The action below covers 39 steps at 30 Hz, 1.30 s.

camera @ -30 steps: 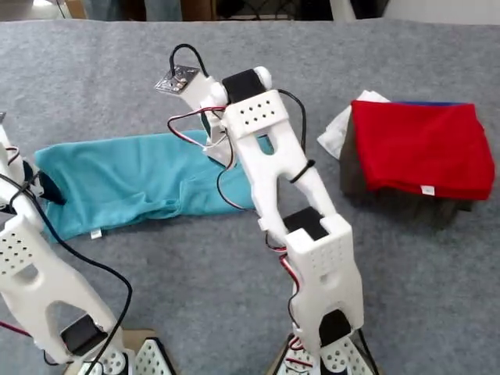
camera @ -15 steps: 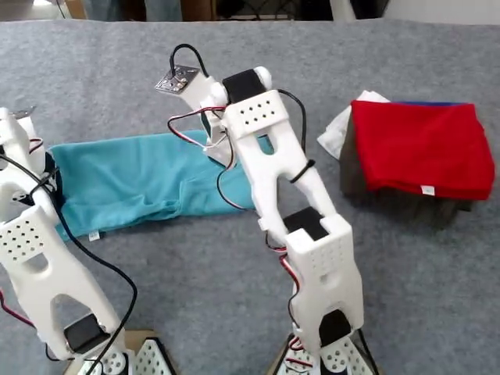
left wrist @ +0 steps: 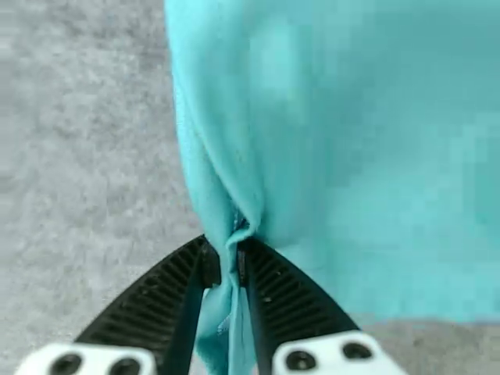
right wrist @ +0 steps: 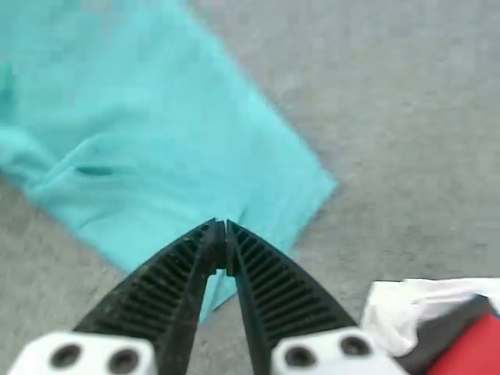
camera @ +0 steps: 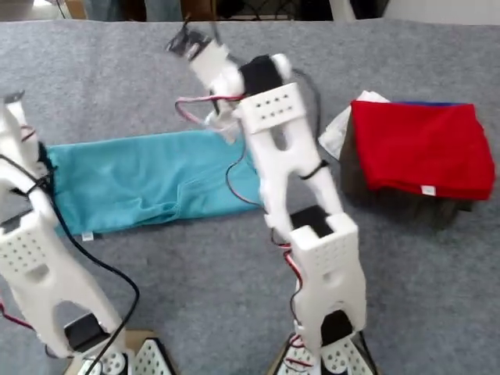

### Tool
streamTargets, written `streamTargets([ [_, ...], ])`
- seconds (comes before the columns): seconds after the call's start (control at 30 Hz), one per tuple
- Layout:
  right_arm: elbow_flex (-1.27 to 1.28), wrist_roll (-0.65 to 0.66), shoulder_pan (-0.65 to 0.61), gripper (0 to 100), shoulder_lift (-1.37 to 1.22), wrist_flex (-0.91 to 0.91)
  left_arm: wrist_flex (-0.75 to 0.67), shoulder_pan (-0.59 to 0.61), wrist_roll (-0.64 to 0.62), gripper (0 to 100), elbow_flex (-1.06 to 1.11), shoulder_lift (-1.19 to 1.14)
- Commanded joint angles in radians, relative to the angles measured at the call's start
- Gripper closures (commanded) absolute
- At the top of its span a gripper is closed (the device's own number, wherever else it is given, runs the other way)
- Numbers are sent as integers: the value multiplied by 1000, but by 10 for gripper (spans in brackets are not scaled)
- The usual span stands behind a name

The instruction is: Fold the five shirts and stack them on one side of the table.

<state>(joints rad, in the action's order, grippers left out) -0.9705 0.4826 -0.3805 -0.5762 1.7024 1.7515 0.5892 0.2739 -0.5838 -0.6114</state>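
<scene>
Teal shirt (camera: 148, 183) edge pinched in left gripper (left wrist: 230, 262); right gripper (right wrist: 220, 228) closed, seemingly empty.

Left gripper (left wrist: 228, 254) clamps the teal shirt (left wrist: 351, 156) — right gripper (right wrist: 225, 232), held aloft, has its tips pressed together.

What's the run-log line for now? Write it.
left gripper: shut on teal shirt edge | right gripper: shut, over shirt's other end | red shirt: atop stack
</scene>
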Motion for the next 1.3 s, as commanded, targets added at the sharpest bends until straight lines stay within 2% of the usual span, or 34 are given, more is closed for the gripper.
streamTargets([
  [0.0, -177, -57, 91, 983, 61, -31, 9, -153, -6, 971, 113, 232],
  [0.17, -297, -135, 230, 983, 58, -63, 8, -381, -15, 971, 266, 364],
  [0.23, -303, -149, 282, 983, 58, -80, 8, -449, -63, 971, 294, 381],
  [0.37, -298, -147, 359, 983, 58, -112, 8, -573, -167, 971, 292, 382],
  [0.5, -305, -147, 454, 983, 64, -138, 5, -711, -218, 971, 272, 381],
  [0.63, -305, -146, 488, 983, 64, -152, -40, -819, -267, 971, 202, 381],
  [0.87, -354, -146, 543, 983, 61, -149, -204, -954, -333, 971, 197, 379],
  [1.07, -387, -146, 608, 983, 64, -147, -402, -975, -404, 971, 289, 354],
  [1.27, -390, -146, 612, 982, 64, -147, -460, -1007, -466, 971, 248, 279],
])
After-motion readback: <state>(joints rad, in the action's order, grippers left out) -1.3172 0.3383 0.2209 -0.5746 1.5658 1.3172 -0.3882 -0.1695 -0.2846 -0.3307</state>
